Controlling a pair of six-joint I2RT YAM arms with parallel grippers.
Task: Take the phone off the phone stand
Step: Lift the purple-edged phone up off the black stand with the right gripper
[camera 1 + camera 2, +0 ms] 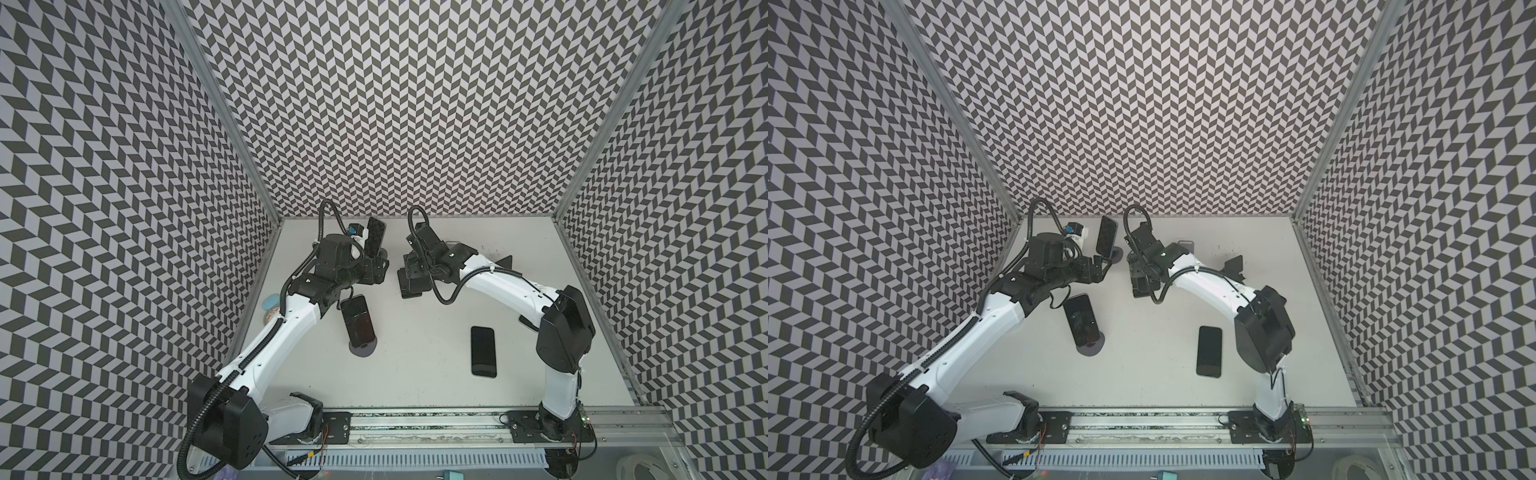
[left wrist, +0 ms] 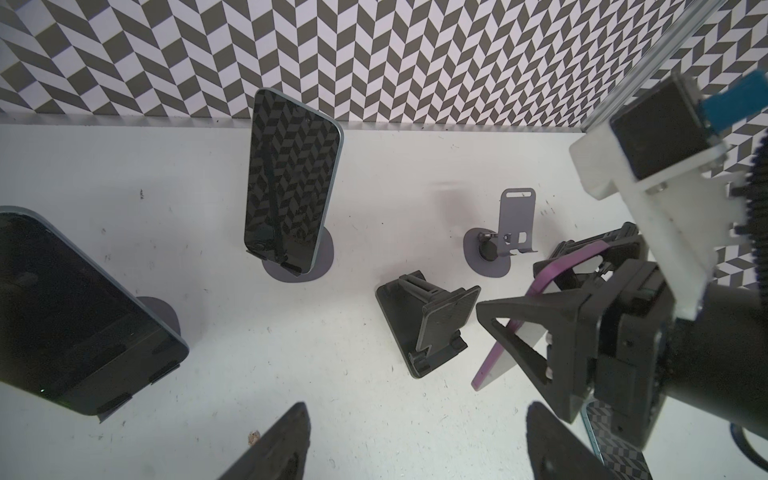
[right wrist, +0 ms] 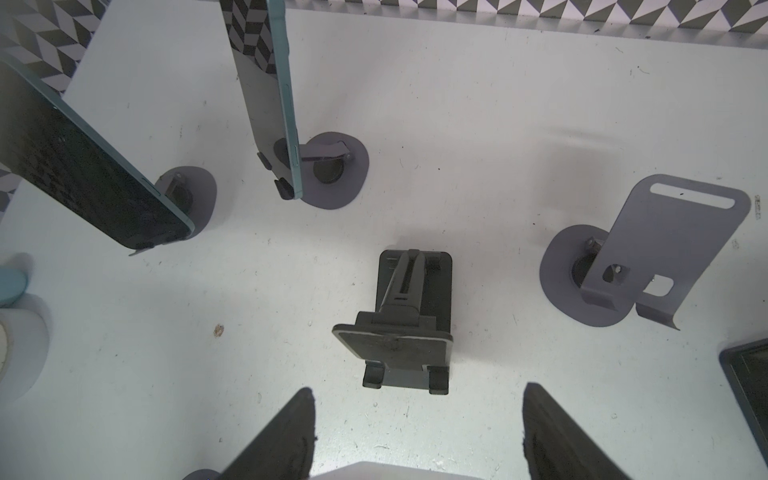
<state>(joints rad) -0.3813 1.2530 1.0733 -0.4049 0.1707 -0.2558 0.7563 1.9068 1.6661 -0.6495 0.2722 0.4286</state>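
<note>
First, at the bench's [image 1: 415,374] left edge sit a teal round object [image 1: 272,299] and a tape roll [image 1: 269,318]. Next to the right, a dark phone [image 1: 359,320] leans back on a grey round-footed stand [image 1: 363,348], partly under the left arm.

The left fingers [image 2: 282,444] are spread wide with nothing between them. In both top views they hover just beside the foot of the rear stand [image 2: 320,257]. That stand carries the rear phone [image 1: 376,233], which is upright with its lower edge seated on the stand's lip. Its glass mirrors the chevron wall. The left wrist view shows this phone ahead of the fingers and off to one side, not between them.

The right fingers [image 3: 286,440] are clamped on a purple-rimmed phone [image 2: 500,370], which they hold tilted. Whether its lower corner touches the bench cannot be told. The black stand [image 3: 399,332] lies just ahead of these fingers with its rest bare. Beside it a grey plate stand [image 3: 665,249] also holds nothing.

Further right, a flat phone [image 1: 483,351] lies face up on the bench near the right arm's elbow, well apart from both sets of fingers.

Small white marks [image 1: 307,281] on the arms' black links are too small to read, and the phone screens are dark.
</note>
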